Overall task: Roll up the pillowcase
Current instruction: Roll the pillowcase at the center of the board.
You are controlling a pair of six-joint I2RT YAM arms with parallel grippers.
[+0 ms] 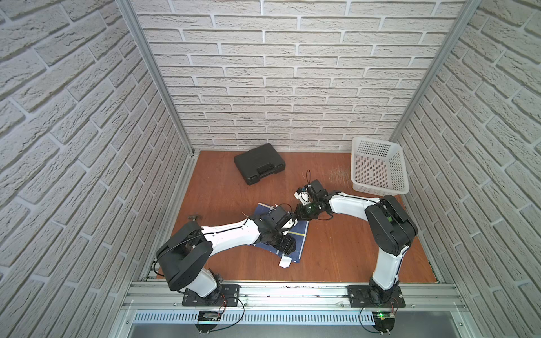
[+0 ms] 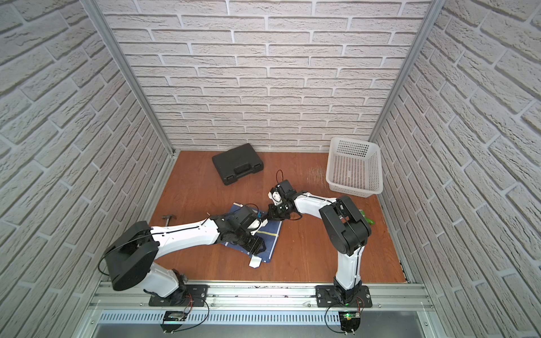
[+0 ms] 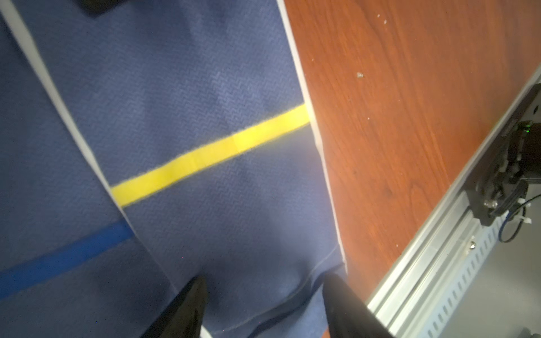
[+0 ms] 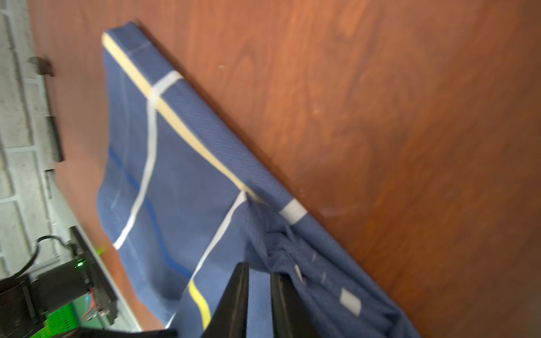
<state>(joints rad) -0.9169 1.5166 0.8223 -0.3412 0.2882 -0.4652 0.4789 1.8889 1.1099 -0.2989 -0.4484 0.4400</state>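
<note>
The pillowcase (image 1: pixel 299 238), blue with thin white lines and one yellow stripe (image 3: pixel 210 152), lies on the wooden table under both arms. Its white label (image 1: pixel 284 262) sticks out at the near edge. In the right wrist view, one long edge of the pillowcase (image 4: pixel 181 175) is folded over into a narrow band. My right gripper (image 4: pixel 259 304) is at the far right corner, its jaws nearly together with bunched blue fabric between them. My left gripper (image 3: pixel 263 295) hangs open just over the cloth beside its near edge, holding nothing.
A black plastic case (image 1: pixel 259 166) lies at the back of the table. A white mesh basket (image 1: pixel 377 166) stands in the back right corner. A small hammer-like tool (image 2: pixel 169 218) lies by the left wall. An aluminium rail (image 1: pixel 292 292) runs along the front.
</note>
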